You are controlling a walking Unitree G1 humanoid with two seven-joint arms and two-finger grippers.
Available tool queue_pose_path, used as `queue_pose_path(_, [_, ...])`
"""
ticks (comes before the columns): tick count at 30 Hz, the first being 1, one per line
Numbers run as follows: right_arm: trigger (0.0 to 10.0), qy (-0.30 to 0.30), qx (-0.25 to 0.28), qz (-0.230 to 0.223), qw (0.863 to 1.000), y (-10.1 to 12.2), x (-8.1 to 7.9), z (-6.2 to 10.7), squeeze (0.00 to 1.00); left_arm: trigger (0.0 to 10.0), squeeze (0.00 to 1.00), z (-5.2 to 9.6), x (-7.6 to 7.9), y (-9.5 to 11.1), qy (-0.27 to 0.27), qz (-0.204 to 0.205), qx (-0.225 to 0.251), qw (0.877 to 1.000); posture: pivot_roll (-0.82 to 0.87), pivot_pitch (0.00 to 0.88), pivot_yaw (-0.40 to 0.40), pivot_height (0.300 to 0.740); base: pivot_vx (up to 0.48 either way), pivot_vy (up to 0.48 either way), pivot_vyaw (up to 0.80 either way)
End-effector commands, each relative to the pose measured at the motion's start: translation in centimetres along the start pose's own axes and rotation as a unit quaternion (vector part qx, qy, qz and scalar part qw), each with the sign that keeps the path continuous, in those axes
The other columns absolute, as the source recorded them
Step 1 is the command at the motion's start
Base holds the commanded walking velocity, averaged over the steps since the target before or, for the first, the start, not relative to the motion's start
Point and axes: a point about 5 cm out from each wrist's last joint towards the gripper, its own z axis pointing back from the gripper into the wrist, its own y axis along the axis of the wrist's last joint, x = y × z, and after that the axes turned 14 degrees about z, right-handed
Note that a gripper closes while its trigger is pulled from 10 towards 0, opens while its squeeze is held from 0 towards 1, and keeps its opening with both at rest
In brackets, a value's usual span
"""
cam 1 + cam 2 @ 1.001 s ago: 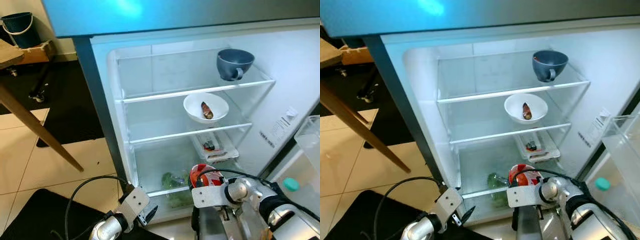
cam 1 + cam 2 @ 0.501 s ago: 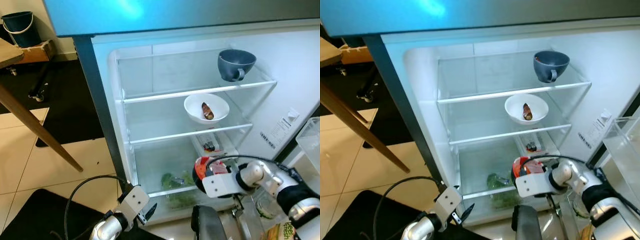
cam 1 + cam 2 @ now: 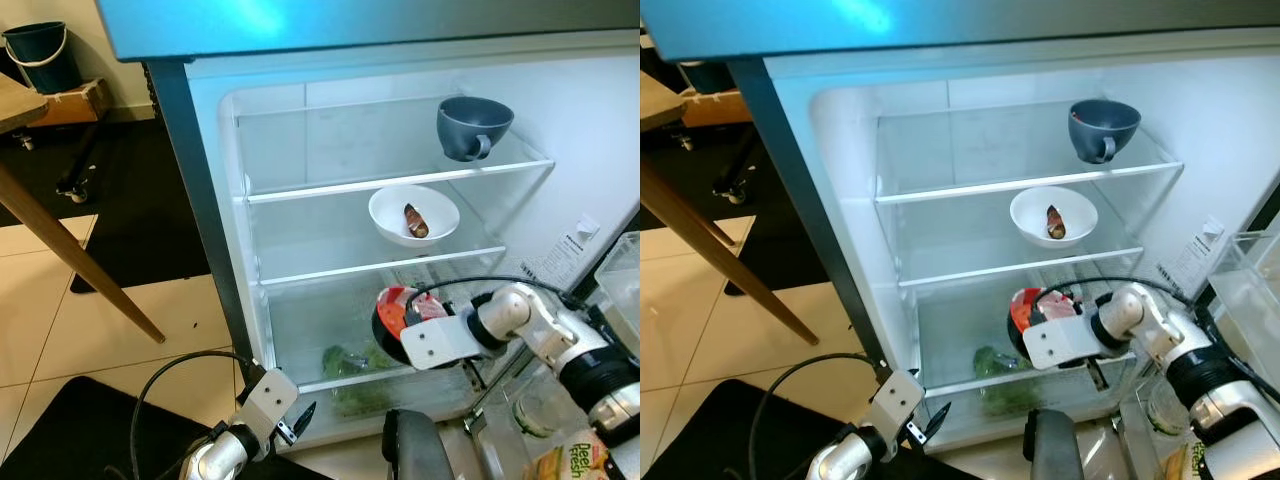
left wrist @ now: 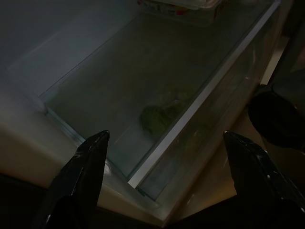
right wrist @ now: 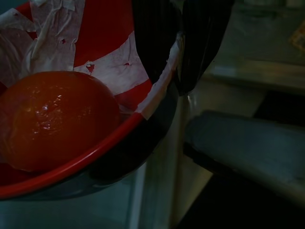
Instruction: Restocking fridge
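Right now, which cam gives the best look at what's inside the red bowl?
Right wrist view: it looks straight into the red bowl and shows a tomato on torn white paper. Both eye views show the bowl side-on, held by the right hand at the lower shelf, contents only partly visible. The left wrist view shows the crisper drawer.

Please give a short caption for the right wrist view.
Right gripper pinching the rim of a red bowl holding a tomato.

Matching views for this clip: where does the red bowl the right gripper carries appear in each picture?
Left eye: red bowl at lower centre, before the lowest shelf.
Right eye: lower centre.
Left wrist: not in it.
Right wrist: close up, rim pinched by the fingers.
Shared landmark: white bowl.
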Motion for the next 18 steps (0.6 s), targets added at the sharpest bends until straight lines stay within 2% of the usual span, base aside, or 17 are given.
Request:
queue_pose_path(1, [10.0, -0.024, -0.005, 0.014, 1.0, 0.2, 1.2, 1.7, 0.0, 10.0, 0.0, 0.2, 0.1, -0.1, 0.012, 0.013, 0.008, 1.0, -0.04, 0.07, -0.002, 0.456, 0.0, 0.0, 0.0])
queue_pose_path(2, [10.0, -0.024, -0.005, 0.014, 1.0, 0.2, 1.2, 1.7, 0.0, 10.0, 0.0, 0.2, 0.1, -0.1, 0.012, 0.013, 0.008, 1.0, -0.04, 0.07, -0.002, 0.456, 0.0, 0.0, 0.0])
queue_pose_path(3, [10.0, -0.03, -0.007, 0.025, 0.999, 0.6, 1.7, 2.8, 0.0, 10.0, 0.0, 0.1, 0.2, -0.1, 0.013, 0.014, 0.009, 1.0, -0.04, 0.068, -0.004, 0.456, 0.0, 0.0, 0.0])
queue_pose_path(4, [10.0, -0.032, -0.006, 0.028, 0.999, 0.8, 1.9, 3.1, 0.0, 10.0, 0.0, 0.1, 0.2, -0.1, 0.013, 0.014, 0.009, 1.0, -0.04, 0.068, -0.004, 0.456, 0.0, 0.0, 0.0])
queue_pose_path(7, [10.0, -0.035, -0.005, 0.031, 0.999, 1.0, 2.0, 3.3, 0.0, 10.0, 0.0, 0.1, 0.1, -0.1, 0.014, 0.014, 0.009, 1.0, -0.04, 0.069, -0.004, 0.456, 0.0, 0.0, 0.0])
queue_pose_path(18, [10.0, -0.026, 0.038, 0.055, 0.997, 3.6, 2.0, 2.8, 0.0, 10.0, 0.0, 0.1, 0.0, 0.0, 0.016, 0.012, 0.009, 1.0, -0.04, 0.064, -0.003, 0.456, 0.0, 0.0, 0.0])
